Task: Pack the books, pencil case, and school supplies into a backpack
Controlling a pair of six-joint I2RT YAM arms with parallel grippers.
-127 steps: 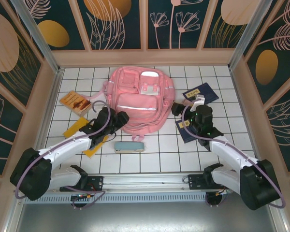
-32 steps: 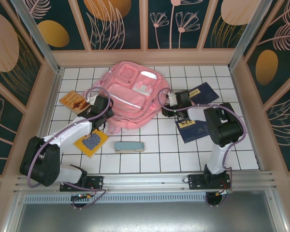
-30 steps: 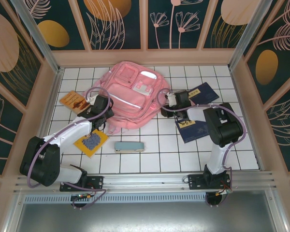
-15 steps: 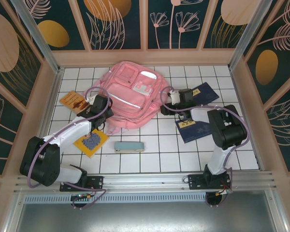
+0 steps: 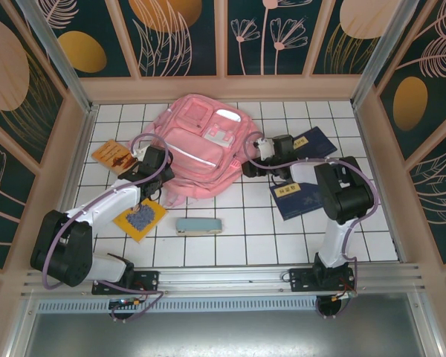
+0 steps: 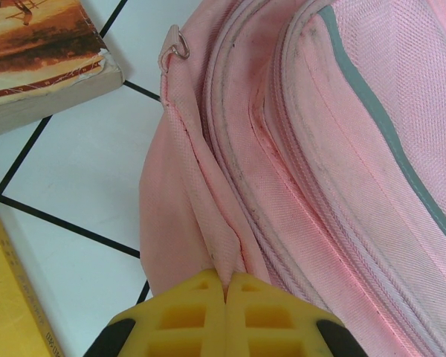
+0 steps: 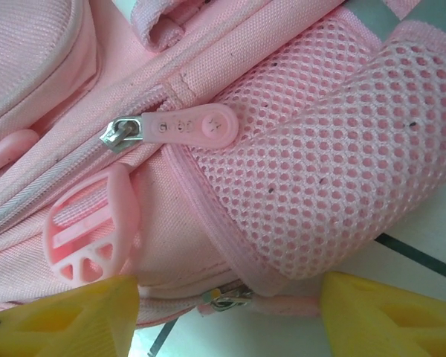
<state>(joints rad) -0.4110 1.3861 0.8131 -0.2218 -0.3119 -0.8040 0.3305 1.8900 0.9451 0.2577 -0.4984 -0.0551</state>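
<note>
The pink backpack (image 5: 201, 149) lies flat at the back middle of the tiled table. My left gripper (image 5: 150, 160) is shut on a fold of its fabric (image 6: 208, 223) at the left edge, the yellow fingers pinched together (image 6: 225, 281). My right gripper (image 5: 253, 158) stands open at the backpack's right side (image 7: 229, 294), with a small zipper slider (image 7: 230, 296) and the mesh pocket (image 7: 320, 163) lying between its fingers, untouched. The pencil case (image 5: 198, 225) lies in front. Two navy books (image 5: 312, 141) (image 5: 296, 197) lie right, an orange book (image 5: 116, 156) and a yellow book (image 5: 139, 218) left. The school supplies are in view.
Wooden walls with dark panels close the table on three sides. The orange book (image 6: 37, 52) lies just left of the backpack's corner, and the yellow book's edge (image 6: 7, 312) is near my left fingers. A pink zipper pull (image 7: 182, 126) and plastic buckle (image 7: 89, 230) sit on the backpack.
My right gripper's jaws have partly closed and it has shifted a little left along the backpack's edge. The left gripper has moved and closed on the fabric.
</note>
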